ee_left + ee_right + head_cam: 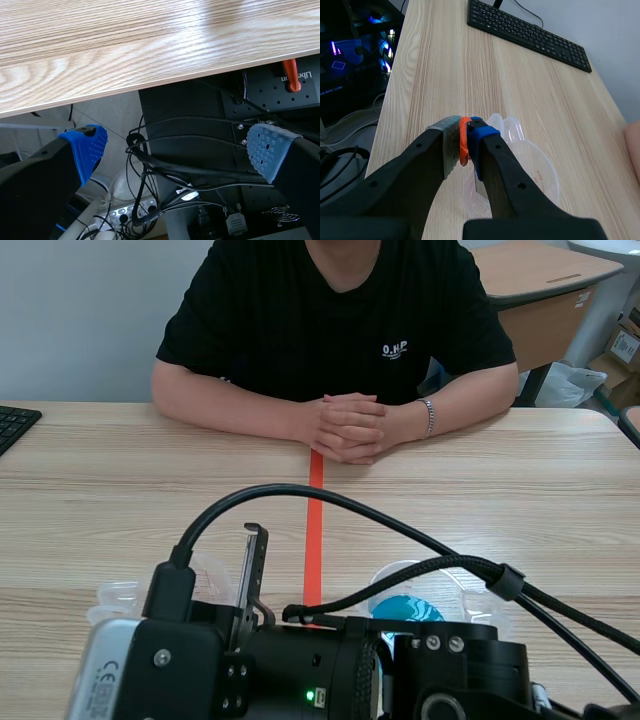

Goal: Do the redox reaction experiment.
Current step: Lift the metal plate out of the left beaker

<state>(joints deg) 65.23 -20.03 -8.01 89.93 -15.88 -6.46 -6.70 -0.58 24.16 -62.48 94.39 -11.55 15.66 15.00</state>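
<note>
1. Plainly, at the scene view's far left a flat black keyboard (15, 425) lies on the pale wood-grain table (520, 500). The right wrist view shows more of its rows of keys.
2. The left gripper (177, 150) shows only in its own view. Its blue dotted pads stand wide apart with nothing between them, past the table's edge and above tangled black cables (165, 170).
3. Clear plastic measuring cups (120, 592) peek from behind the arms. The right wrist view shows the red scale marks and the round rim.
4. The right gripper (467, 142), above those cups, is clamped on a small orange piece (464, 140). What the piece is I cannot tell.
5. Across the table, a person's clasped hands (350, 427) rest at the far end of the orange tape line (315, 540).
6. Right of that line sits a clear round dish with blue contents (405, 608), half hidden and seen only in the scene view.
</note>
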